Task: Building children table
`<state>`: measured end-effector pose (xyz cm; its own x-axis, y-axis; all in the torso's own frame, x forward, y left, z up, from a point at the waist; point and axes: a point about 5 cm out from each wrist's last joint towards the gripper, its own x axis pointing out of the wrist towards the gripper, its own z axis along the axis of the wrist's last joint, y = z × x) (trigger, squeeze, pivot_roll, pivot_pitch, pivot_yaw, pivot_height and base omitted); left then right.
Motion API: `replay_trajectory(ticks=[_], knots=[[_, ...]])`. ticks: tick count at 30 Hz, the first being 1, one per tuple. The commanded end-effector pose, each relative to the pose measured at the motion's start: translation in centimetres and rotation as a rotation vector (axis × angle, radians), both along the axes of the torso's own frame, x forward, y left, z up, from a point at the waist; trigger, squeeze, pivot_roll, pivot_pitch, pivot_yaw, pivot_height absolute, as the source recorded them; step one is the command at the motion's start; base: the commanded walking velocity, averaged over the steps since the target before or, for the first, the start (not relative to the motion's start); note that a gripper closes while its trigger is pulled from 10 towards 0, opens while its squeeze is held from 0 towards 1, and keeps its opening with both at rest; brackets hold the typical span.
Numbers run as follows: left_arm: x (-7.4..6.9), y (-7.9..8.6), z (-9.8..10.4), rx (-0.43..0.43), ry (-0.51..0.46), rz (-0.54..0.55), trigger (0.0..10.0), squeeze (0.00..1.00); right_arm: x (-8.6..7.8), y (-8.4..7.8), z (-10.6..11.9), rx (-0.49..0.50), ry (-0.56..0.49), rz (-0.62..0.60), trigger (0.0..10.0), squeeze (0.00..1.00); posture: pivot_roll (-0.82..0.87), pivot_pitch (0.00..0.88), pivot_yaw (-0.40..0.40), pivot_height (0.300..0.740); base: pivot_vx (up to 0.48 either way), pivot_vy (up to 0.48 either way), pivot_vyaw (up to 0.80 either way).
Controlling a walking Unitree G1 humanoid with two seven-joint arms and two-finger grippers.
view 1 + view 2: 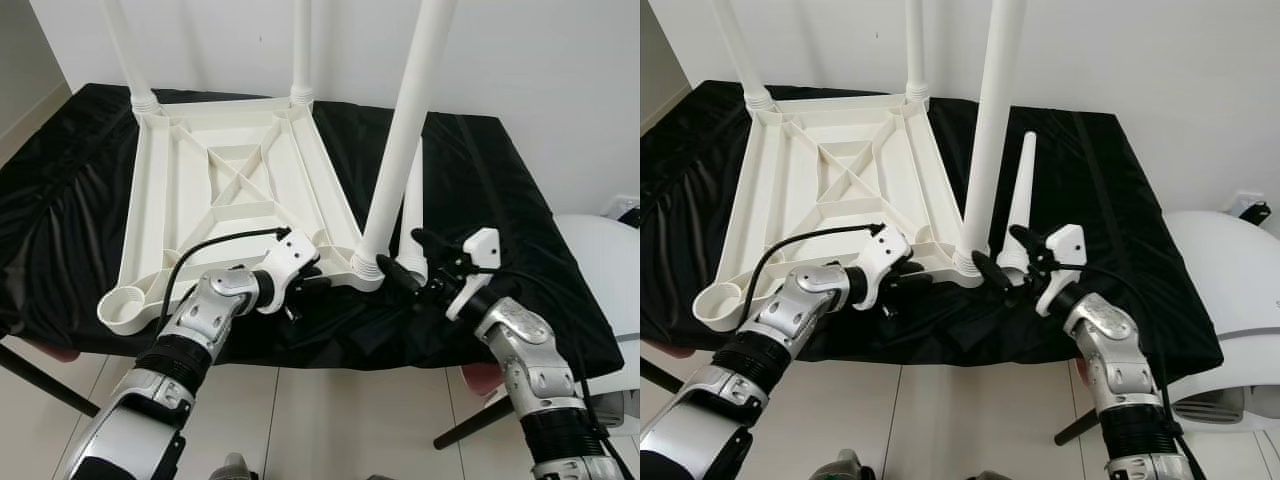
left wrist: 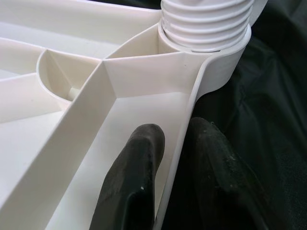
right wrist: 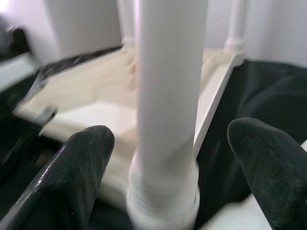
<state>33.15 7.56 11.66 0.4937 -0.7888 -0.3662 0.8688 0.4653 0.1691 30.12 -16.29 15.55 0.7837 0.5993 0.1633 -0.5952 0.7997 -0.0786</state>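
Tabletop [image 1: 235, 190] lies upside down on the black-draped worktop [image 1: 520, 250], ribbed underside up, so the leg sockets face the ceiling for assembly. Nearest corner, on the robot's left, is an empty socket [image 1: 122, 305] — no leg in it yet. Left gripper [image 1: 300, 285] clamps the near rim: in the left wrist view one of its fingers [image 2: 132, 184] sits inside the rim wall and the other outside, closed on the thin edge — my read is it's bracing the top so it can't spin or slide. Right gripper [image 1: 420, 262] is at the base of the near-right leg [image 1: 400, 140], fingers spread open just short of the leg, not pinching it; looks set to grip and twist. That leg stands up out of its corner socket, long axis near vertical with a slight lean, collar threads showing, so probably not fully seated. Loose leg [image 1: 1020, 190] lies on the cloth just beside that corner, long axis running away from the robot, thin end far. Farther back, two more legs [image 1: 300, 45] stand upright in the far corners.
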Motion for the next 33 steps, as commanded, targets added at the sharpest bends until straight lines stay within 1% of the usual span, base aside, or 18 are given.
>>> replay_trajectory(ticks=[1,4,5,8,11,14,19,21,22,25,28,30,31,32,33], knots=[[-0.1,-0.6,-0.2,0.028,0.001,-0.023,10.0,0.0,0.4,0.3,0.3,0.003,-0.012,-0.026,10.0,0.0,-0.01,0.01,-0.029,0.74,0.0,0.0,0.0],[0.0,-0.5,-0.1,0.025,0.0,-0.017,10.0,0.0,0.7,1.4,0.6,0.076,-0.002,-0.057,10.0,0.0,0.0,0.006,-0.035,0.74,0.0,0.0,0.0],[0.0,-0.5,-0.1,0.025,0.0,-0.017,10.0,0.0,0.7,1.4,0.6,0.076,-0.002,-0.057,10.0,0.0,0.0,0.006,-0.035,0.74,0.0,0.0,0.0],[-0.1,-0.5,-0.2,0.024,0.0,-0.015,10.0,0.0,1.1,2.3,0.8,0.137,-0.008,-0.11,10.0,0.0,0.0,0.0,-0.039,0.74,0.0,0.0,0.0],[-0.1,-0.4,-0.2,0.025,0.0,-0.013,10.0,0.0,1.2,2.5,0.9,0.165,-0.005,-0.146,10.0,0.0,0.01,0.0,-0.041,0.74,0.0,0.0,0.0],[-0.1,-0.3,-0.2,0.026,-0.001,-0.009,10.0,0.0,1.3,3.1,1.2,0.217,-0.008,-0.263,10.0,0.0,0.01,0.0,-0.043,0.74,0.0,0.0,0.0],[-0.1,-0.3,-0.2,0.028,-0.002,-0.008,10.0,0.0,1.1,3.4,1.5,0.231,-0.012,-0.313,10.0,0.0,0.01,0.0,-0.045,0.74,0.0,0.0,0.0],[-0.1,-0.3,-0.3,0.029,-0.001,-0.012,10.0,0.0,0.8,3.3,1.6,0.236,-0.001,-0.381,10.0,0.0,0.01,0.0,-0.047,0.74,0.0,0.0,0.0],[-0.1,-0.3,-0.3,0.029,-0.001,-0.012,10.0,0.0,0.8,3.3,1.6,0.236,-0.001,-0.381,10.0,0.0,0.01,0.0,-0.047,0.74,0.0,0.0,0.0],[-0.2,-0.4,-0.3,0.03,-0.001,-0.016,10.0,0.0,0.5,3.3,1.5,0.226,0.015,-0.432,10.0,0.0,0.01,0.0,-0.046,0.74,0.0,0.0,0.0],[-0.2,-0.4,-0.3,0.031,-0.001,-0.017,10.0,0.0,0.5,3.3,1.5,0.221,0.021,-0.445,10.0,0.0,0.01,0.0,-0.046,0.74,0.0,0.0,0.0],[-0.2,-0.5,-0.2,0.031,-0.002,-0.02,10.0,0.0,0.1,3.4,1.1,0.214,0.06,-0.481,10.0,0.0,0.0,0.0,-0.047,0.74,0.0,0.0,0.0],[-0.2,-0.5,-0.2,0.031,-0.002,-0.02,10.0,0.0,0.1,3.4,1.1,0.214,0.06,-0.481,10.0,0.0,0.0,0.0,-0.047,0.74,0.0,0.0,0.0],[-0.2,-0.5,-0.2,0.031,-0.003,-0.023,10.0,0.0,-0.2,3.5,0.7,0.202,0.09,-0.506,10.0,0.0,0.0,0.0,-0.047,0.74,0.0,0.0,0.0],[-0.2,-0.5,-0.2,0.032,-0.003,-0.024,10.0,0.0,-0.3,3.6,0.5,0.192,0.096,-0.502,10.0,0.0,0.0,0.0,-0.046,0.74,0.0,0.0,0.0]])
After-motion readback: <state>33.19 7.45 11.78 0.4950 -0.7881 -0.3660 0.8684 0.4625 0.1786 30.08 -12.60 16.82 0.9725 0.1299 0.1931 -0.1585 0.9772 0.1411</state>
